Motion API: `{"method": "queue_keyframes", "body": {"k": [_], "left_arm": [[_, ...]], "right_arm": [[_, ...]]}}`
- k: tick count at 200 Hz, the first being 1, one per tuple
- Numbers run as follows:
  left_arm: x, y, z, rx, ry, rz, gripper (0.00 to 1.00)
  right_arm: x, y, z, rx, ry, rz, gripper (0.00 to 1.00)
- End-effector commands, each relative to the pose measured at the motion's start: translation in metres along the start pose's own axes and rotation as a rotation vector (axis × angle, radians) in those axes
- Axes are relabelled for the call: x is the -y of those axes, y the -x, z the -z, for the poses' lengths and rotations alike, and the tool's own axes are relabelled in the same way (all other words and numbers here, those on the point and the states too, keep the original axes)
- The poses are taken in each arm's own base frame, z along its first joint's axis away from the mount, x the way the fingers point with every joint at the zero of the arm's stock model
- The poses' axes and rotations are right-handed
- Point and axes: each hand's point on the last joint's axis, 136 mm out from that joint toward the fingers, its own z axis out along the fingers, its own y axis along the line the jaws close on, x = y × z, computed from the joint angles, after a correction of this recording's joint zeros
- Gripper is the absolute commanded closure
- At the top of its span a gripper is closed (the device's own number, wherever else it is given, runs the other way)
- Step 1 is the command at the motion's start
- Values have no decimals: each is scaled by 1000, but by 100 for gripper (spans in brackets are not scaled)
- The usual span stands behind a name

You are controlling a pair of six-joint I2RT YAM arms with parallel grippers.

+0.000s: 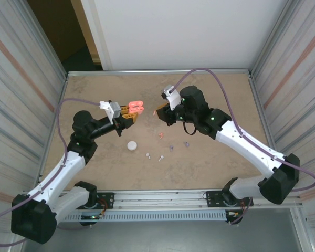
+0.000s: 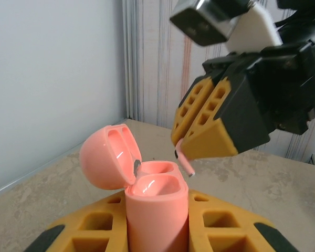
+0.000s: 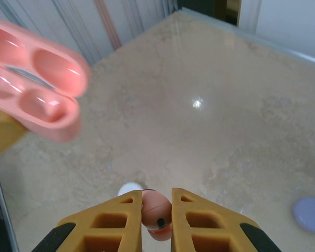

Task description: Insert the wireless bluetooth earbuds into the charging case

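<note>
My left gripper (image 1: 132,112) is shut on the coral-red charging case (image 2: 156,210), held upright above the table with its lid (image 2: 106,156) swung open to the left and both wells showing. My right gripper (image 1: 159,112) is shut on a coral-red earbud (image 3: 158,209). Its stem (image 2: 185,162) pokes out below the fingers, just right of and slightly above the case's rim, apart from it. A second coral earbud (image 1: 161,135), two white earbuds (image 1: 148,155) and two purple ones (image 1: 171,147) lie on the table.
A white round case (image 1: 132,145) lies shut on the table near the left arm. A lavender rounded thing (image 3: 310,213) lies on the table at the lower right of the right wrist view. Corrugated walls close off both sides.
</note>
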Motion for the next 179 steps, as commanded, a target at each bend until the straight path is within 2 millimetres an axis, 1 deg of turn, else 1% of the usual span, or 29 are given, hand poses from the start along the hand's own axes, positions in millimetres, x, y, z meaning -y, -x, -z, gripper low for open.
{"method": "queue_keyframes", "body": {"k": [1,45,91,130,179], "left_arm": [[-3,19,0,35,6,-32,100],[-3,17,-2,33,0,-18,100],[-2,17,-3,34,-7,-11,100],[-2,17,-3,35,-9,-10,100],[-2,18,-2,38,-10,-9,100]], "right_arm": [[-14,38,15,118,3,91,85],[-36,64,16,187,26,182,84],[-48,83,15,247,43,217,84],[-56,90,7,264,39,253,84],[-64,90,-7,257,49,275,84]]}}
